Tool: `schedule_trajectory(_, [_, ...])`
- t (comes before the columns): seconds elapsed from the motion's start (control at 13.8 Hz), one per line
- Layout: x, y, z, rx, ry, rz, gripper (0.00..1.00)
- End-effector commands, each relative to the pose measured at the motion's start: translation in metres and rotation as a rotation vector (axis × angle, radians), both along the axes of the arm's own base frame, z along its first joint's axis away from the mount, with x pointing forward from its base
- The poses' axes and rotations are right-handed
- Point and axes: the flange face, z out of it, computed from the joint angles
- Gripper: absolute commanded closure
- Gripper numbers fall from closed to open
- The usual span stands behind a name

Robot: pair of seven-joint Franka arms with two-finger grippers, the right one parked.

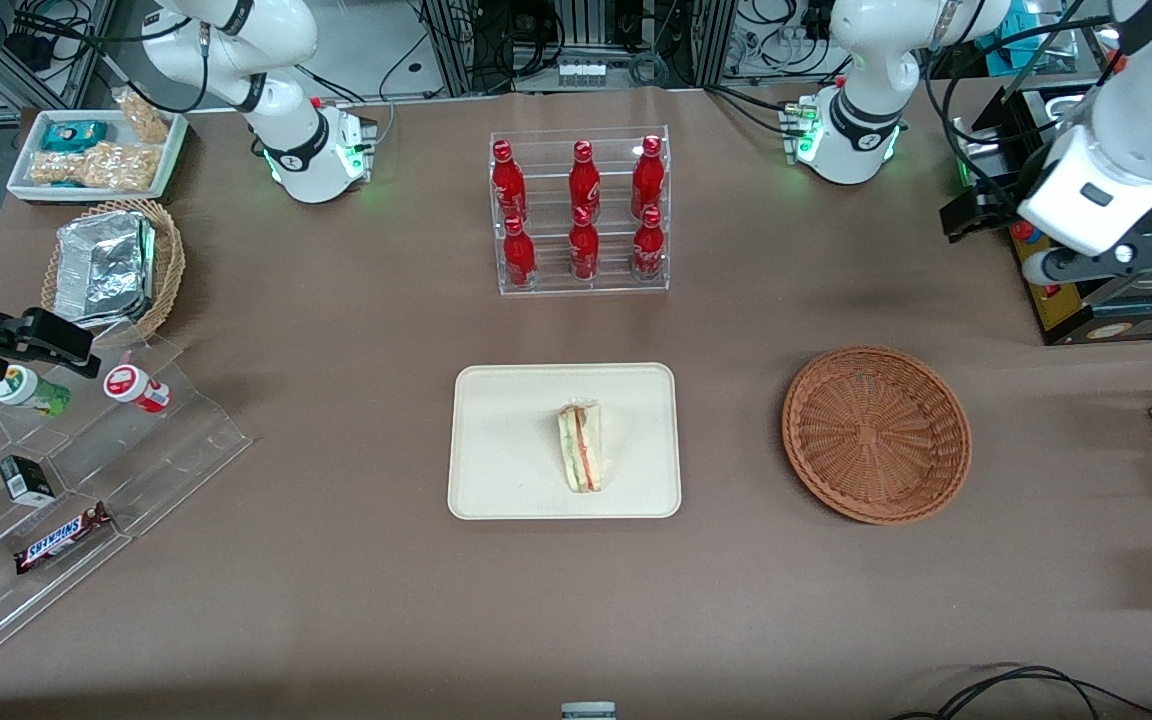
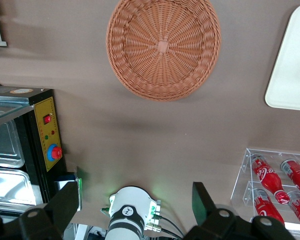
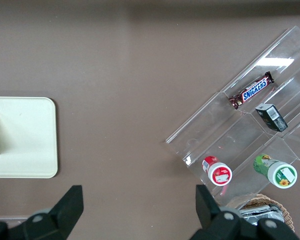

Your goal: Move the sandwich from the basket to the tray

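Cream-coloured and flat, the tray (image 1: 564, 440) lies on the brown worktop (image 1: 336, 560) at the centre of the front view, nearer to the camera than the clear rack of red bottles (image 1: 581, 212). The sandwich (image 1: 581, 446) rests on the tray near its middle, a wrapped wedge with pale bread and red and green filling layers facing up, its long axis running from the far rim toward the near rim. The basket (image 1: 876, 433), a reddish-brown woven round, sits on the worktop beside the tray toward the working arm's end, apart from it and holding nothing. The gripper (image 2: 132, 207) is raised well above the worktop at the working arm's end, farther from the front camera than the basket; in the left wrist view its jaws stand apart with nothing between them, and the basket (image 2: 163, 47) and one corner of the tray (image 2: 292, 65) lie below. A black food appliance with a yellow panel (image 2: 46, 132) stands near the arm's base.
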Motion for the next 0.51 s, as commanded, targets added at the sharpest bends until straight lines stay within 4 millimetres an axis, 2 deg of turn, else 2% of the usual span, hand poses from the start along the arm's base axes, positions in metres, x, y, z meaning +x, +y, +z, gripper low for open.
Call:
schedule_trajectory(0.0, [-0.002, 0.015, 0.010, -0.007, 0.002, -0.035, 0.00])
schedule_trajectory(0.14, [-0.001, 0.034, 0.011, -0.019, 0.003, -0.010, 0.00])
schedule_trajectory(0.43, [-0.009, 0.043, 0.006, -0.002, 0.067, 0.004, 0.00])
